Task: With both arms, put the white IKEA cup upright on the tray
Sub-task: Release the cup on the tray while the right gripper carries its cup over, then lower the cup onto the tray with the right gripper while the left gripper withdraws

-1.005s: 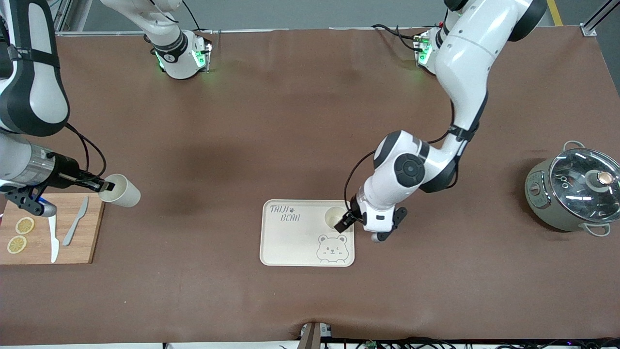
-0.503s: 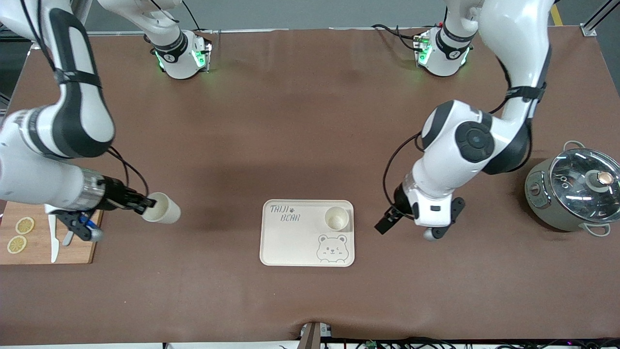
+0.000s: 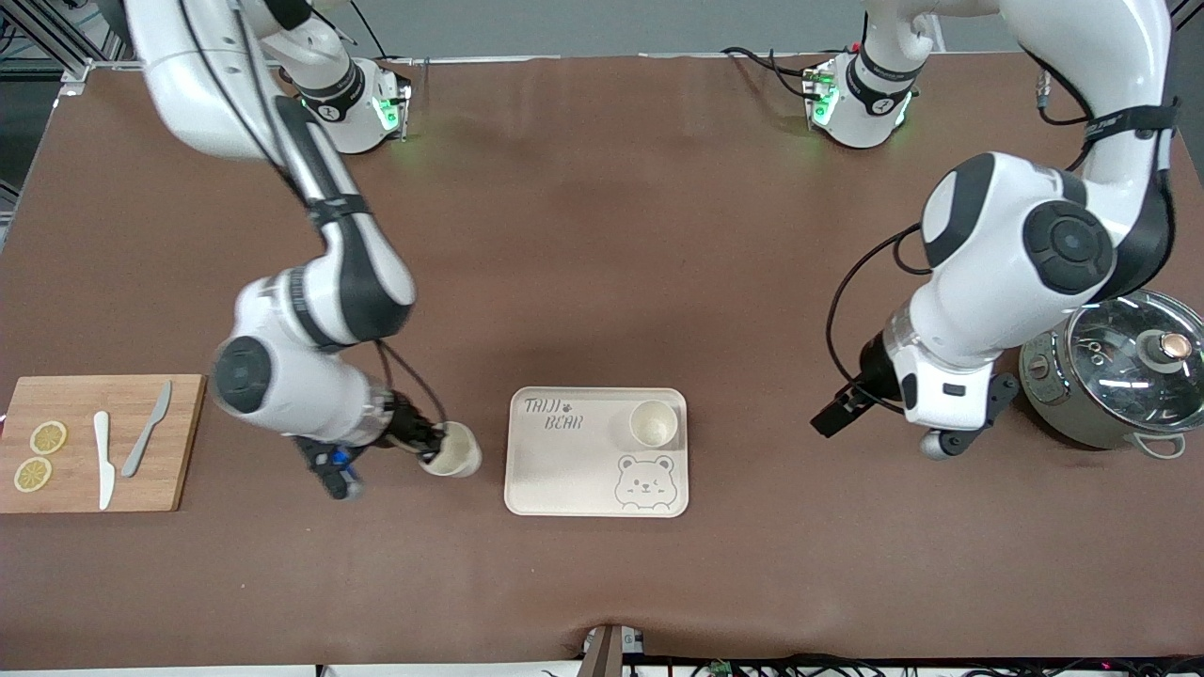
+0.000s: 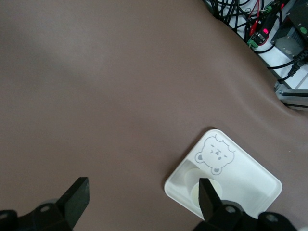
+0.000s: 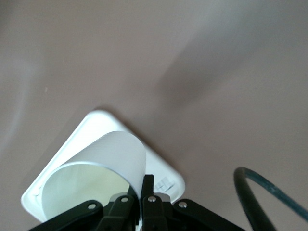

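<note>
The front view looks down from high across the table (image 3: 602, 282), facing both arm bases along its top edge and taking in the whole surface. The left wrist view looks down from well above the table, showing the tray (image 4: 250, 185) small and partly behind the gripper. The right wrist view sits close, the tray (image 5: 82, 132) partly hidden. All three views share the tray (image 3: 564, 470).

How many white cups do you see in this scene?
2: one cup stands upright on the tray; the second cup is pinched at its rim by the right gripper, beside the tray.
</note>
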{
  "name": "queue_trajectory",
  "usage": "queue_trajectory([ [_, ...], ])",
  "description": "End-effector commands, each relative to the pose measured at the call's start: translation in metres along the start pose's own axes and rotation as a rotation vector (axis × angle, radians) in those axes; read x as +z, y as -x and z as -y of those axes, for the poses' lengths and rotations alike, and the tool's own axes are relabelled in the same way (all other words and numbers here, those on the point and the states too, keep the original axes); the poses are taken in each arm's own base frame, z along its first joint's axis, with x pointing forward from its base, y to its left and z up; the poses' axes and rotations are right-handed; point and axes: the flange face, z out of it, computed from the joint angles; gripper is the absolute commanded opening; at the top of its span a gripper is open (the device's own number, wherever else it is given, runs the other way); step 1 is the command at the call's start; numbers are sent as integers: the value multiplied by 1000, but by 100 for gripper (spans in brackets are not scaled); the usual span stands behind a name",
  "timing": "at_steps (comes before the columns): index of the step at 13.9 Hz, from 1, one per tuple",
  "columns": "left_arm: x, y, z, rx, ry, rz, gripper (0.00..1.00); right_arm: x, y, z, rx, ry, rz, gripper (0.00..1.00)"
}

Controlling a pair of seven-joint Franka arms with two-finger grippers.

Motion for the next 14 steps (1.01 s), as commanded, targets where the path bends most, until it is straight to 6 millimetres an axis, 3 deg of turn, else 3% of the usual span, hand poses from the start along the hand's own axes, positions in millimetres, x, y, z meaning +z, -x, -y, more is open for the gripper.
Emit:
queue_trajectory([
  [1, -28, -8, 26, 64, -39, -12, 100, 27, 28, 15, 45, 8, 1, 0],
  [3, -44, -27, 50, 103, -54, -11, 100, 41, 50, 21, 53, -2, -1, 0],
  [5, -63, -32, 65, 182, -70, -8, 100, 63, 63, 19, 73, 29, 5, 0],
  [7, -77, -38, 81, 230, -104, -9, 100, 77, 63, 15, 73, 37, 3, 0],
  [9, -104, -36, 93, 286, -124, -32, 100, 87, 61, 8, 81, 50, 2, 0],
  [14, -153, -56, 147, 369, -149, -43, 100, 111, 63, -5, 71, 43, -15, 0],
])
